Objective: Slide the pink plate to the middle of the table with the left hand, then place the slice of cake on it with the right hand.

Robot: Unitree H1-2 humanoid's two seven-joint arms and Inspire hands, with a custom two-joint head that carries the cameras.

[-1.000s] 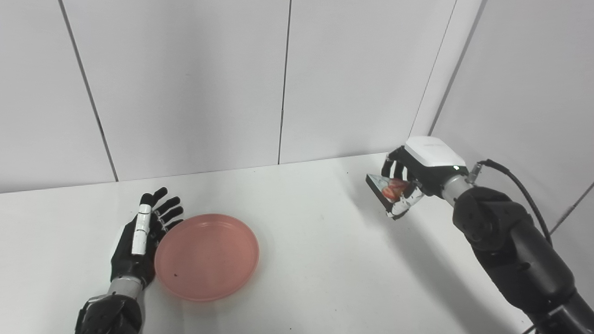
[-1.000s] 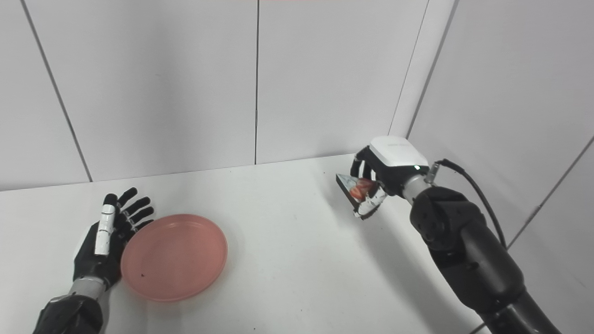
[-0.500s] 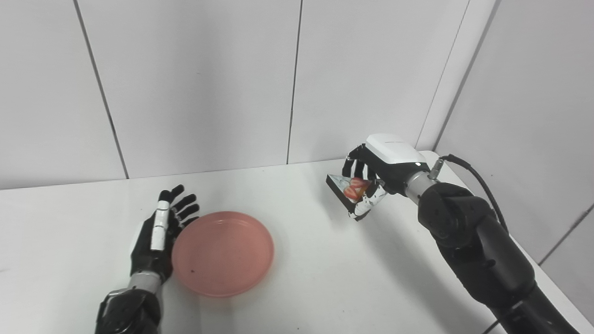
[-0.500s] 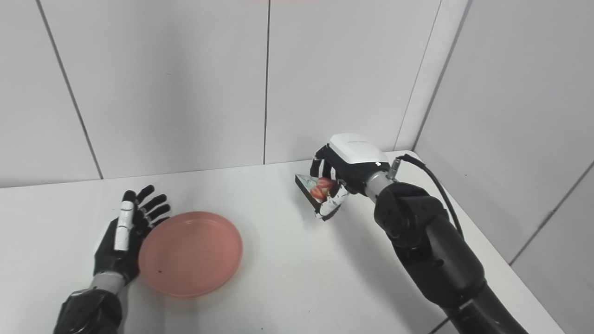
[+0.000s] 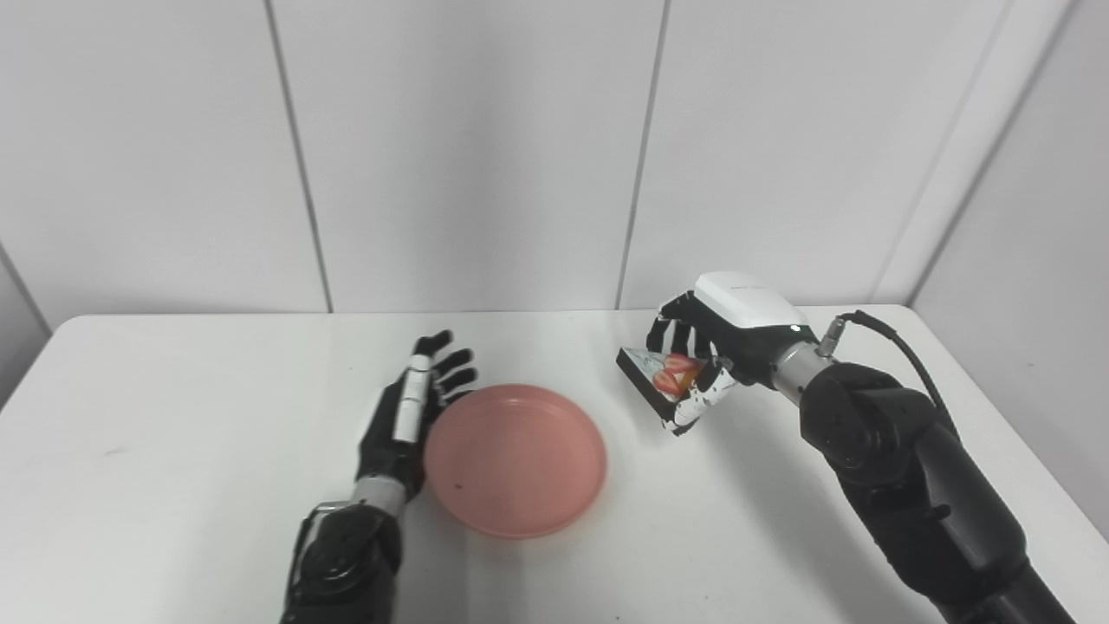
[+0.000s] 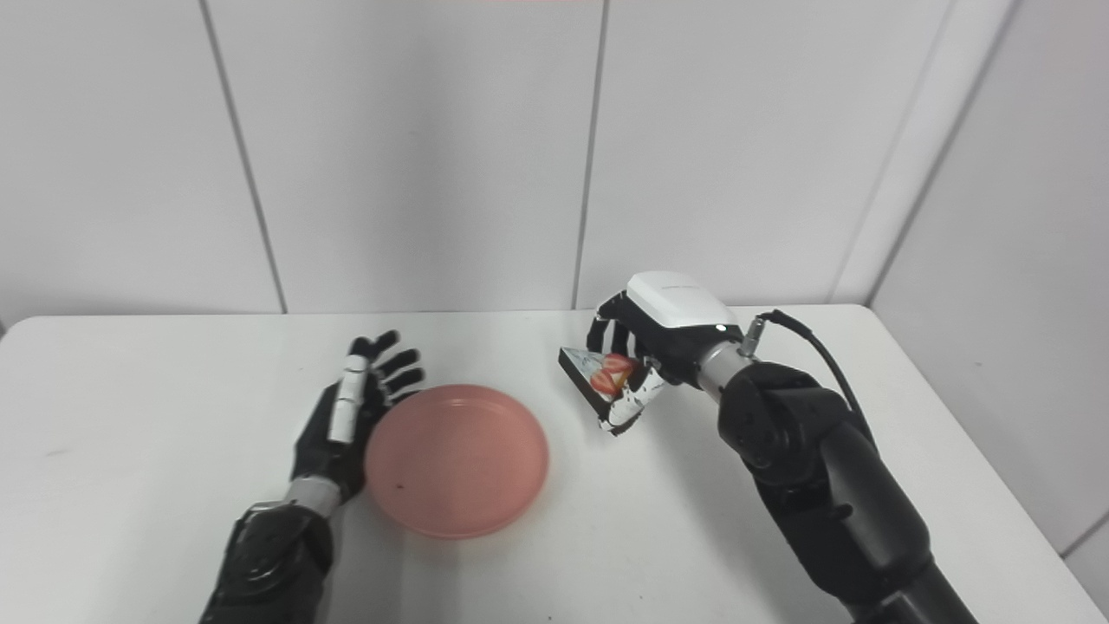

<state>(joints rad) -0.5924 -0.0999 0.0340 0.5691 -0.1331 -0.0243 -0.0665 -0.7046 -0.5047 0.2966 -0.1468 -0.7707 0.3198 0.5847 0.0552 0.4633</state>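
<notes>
Left eye view – left hand (image 5: 407, 425) fingers spread beside pink plate (image 5: 515, 459); right hand (image 5: 719, 355) clamps cake slice (image 5: 663, 381).

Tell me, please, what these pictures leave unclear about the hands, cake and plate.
- Cake: underside and far side hidden by the right hand, both views.
- Left hand: contact with the plate rim unclear, both views.
- Dark speck on plate: too small to identify.

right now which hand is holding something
The right hand: its fingers are closed on the cake slice. The left hand is open, beside the plate.
</notes>
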